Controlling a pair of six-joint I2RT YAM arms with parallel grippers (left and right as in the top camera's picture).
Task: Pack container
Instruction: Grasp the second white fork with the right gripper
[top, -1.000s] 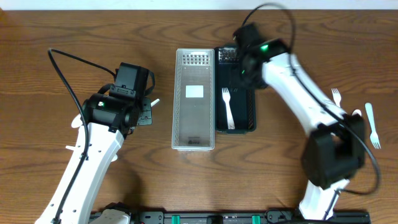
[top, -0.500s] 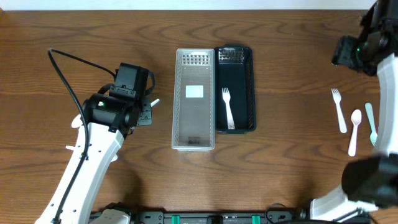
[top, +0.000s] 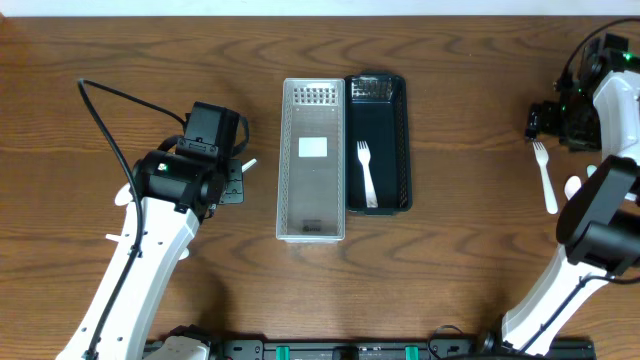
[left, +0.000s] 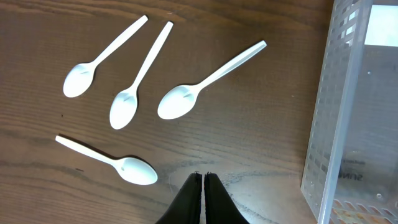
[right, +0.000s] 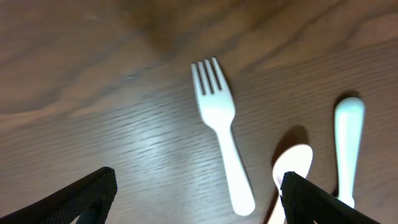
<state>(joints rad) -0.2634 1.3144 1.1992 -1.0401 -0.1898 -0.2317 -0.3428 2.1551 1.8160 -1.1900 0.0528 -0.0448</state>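
Container (top: 392, 140) holds one fork (top: 366, 172); right fingers (right: 93, 194) spread wide above second fork (right: 219, 124) on worktop (right: 93, 74); left fingers (left: 214, 202) closed, empty, near spoons (left: 177, 102)

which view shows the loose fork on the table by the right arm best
The right wrist view: the fork lies close under the camera, with its tines and whole handle clear against the wood. The overhead view shows the same fork only small, near the right edge beside the arm. The left wrist view does not show it at all.
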